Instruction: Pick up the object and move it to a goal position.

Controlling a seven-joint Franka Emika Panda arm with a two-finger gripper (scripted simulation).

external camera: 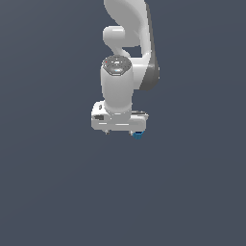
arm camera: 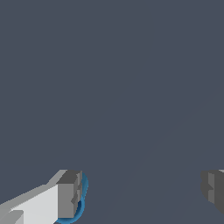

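The object (external camera: 139, 136) is a tiny bright-blue cylinder that peeks out under the white hand's end on the exterior view's right. In the wrist view only a blue curved rim of the object (arm camera: 84, 189) shows, mostly hidden behind one grey fingertip (arm camera: 69, 194). The other fingertip (arm camera: 213, 191) stands far off across a wide gap. My gripper (arm camera: 142, 194) is open, and the object lies at one finger rather than in the middle of the gap. From the exterior view the gripper (external camera: 121, 132) points straight down, its fingers largely hidden by the hand.
A plain dark grey-blue surface (external camera: 57, 192) fills both views. The white arm (external camera: 126, 29) rises behind the hand to the exterior view's top edge.
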